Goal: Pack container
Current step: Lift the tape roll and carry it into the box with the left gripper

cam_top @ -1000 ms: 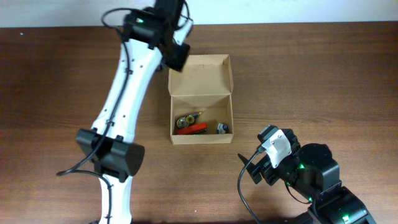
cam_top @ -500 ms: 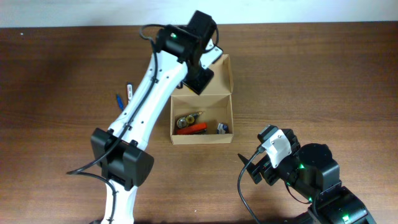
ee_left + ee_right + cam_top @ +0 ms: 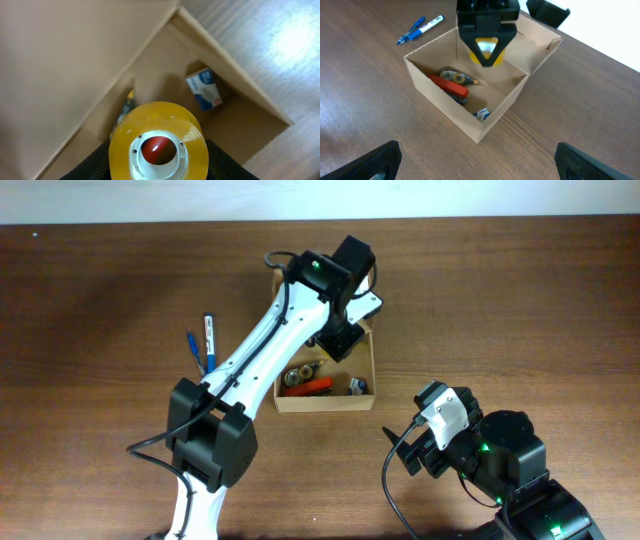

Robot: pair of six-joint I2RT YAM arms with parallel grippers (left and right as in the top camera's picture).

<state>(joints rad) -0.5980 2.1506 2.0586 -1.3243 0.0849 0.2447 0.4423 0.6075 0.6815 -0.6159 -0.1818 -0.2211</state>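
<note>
The container (image 3: pixel 440 98) sits open mid-desk (image 3: pixel 500 300), its flap lid tipped back on the far side. Inside lie a red object (image 3: pixel 451 86), a correction-tape dispenser (image 3: pixel 457 76) and a small blue-and-white packet (image 3: pixel 482 114). The left jaws are clenched on a yellow tape roll (image 3: pixel 158 117) held above the container's interior, while the right jaws stand released and empty off its near right corner.

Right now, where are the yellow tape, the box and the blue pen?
yellow tape (image 3: pixel 160 112): left wrist view, its yellow rim.
box (image 3: pixel 440 100): right wrist view, its front outer wall.
blue pen (image 3: pixel 412 30): right wrist view, middle of its barrel.
</note>
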